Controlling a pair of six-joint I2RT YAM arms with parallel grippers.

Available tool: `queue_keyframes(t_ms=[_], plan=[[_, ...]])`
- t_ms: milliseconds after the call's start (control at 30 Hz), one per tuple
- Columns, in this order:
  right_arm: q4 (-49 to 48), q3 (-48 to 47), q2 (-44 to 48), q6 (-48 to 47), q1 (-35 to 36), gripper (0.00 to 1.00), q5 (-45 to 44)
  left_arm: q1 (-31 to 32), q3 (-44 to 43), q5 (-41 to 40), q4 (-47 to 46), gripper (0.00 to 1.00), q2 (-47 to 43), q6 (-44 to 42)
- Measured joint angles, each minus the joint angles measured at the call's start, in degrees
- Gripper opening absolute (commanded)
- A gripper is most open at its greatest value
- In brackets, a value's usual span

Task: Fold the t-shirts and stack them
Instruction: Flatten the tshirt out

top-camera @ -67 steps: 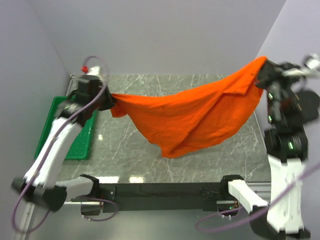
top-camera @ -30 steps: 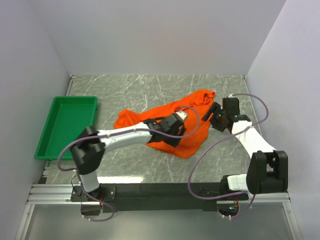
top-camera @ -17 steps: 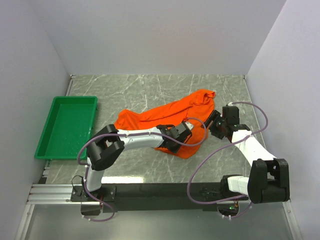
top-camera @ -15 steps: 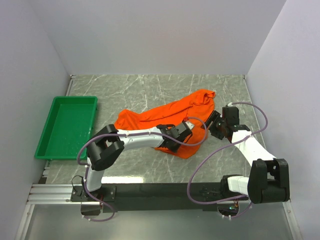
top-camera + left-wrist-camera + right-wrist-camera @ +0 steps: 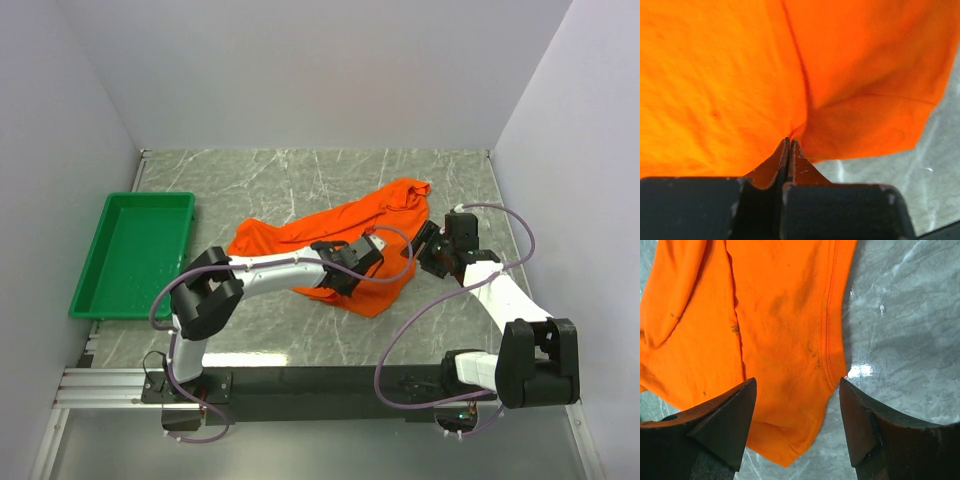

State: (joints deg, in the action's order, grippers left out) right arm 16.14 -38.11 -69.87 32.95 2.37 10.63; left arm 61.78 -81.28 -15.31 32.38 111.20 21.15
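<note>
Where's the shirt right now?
Top view: the orange t-shirt lies crumpled mid-table, right of the green tray, with the left gripper shut on a fold of it.

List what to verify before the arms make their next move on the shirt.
1. left gripper shut on a pinch of the t-shirt: ok.
2. right gripper open over the hemmed edge, holding nothing: ok.
3. t-shirt lying flat for folding: not ok, bunched and wrinkled.
4. t-shirt wholly on the marble table: ok.
5. t-shirt apart from the green tray: ok.
6. Number of cloth layers in the pinch: cannot tell.
</note>
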Motion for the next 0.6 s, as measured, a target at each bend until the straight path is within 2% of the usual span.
queue_keyframes(t_ms=[167,267,333,367,400,467,500,567,600], plan=[[-0.15,0.0,0.0,-0.46,0.0,0.73,0.61,-5.53,-4.76,-2.69,2.86,0.01,0.04,-5.03],[-0.48,0.2,0.02,-0.57,0.0,0.73,1.11,-12.74,-12.46,-8.11,3.26,0.05,1.64,-11.1],[-0.5,0.31,0.02,-0.66,0.0,0.73,1.46,-18.36,-20.85,-13.94,0.94,0.17,5.31,-16.59],[-0.52,0.31,0.02,-0.68,0.0,0.73,1.57,-21.18,-25.38,-17.46,-1.73,0.39,7.76,-19.21],[-0.57,0.31,0.02,-0.72,0.04,0.74,1.73,-23.41,-29.16,-20.59,-3.5,0.5,9.94,-21.62],[-0.57,0.31,0.02,-0.96,0.37,0.74,2.12,-27.82,-37.75,-26.27,-8.92,0.66,15.17,-25.59],[-0.57,0.31,0.02,-1.11,0.57,0.74,2.14,-30.01,-40.94,-28.79,-11.39,0.8,17.25,-26.91],[-0.55,0.31,0.02,-1.55,1.38,0.74,2.19,-33.0,-43.78,-31.19,-14.19,0.92,18.97,-27.91],[-0.57,0.31,0.02,-1.88,1.95,0.74,2.14,-34.27,-43.93,-31.54,-14.71,0.94,19.06,-27.5]])
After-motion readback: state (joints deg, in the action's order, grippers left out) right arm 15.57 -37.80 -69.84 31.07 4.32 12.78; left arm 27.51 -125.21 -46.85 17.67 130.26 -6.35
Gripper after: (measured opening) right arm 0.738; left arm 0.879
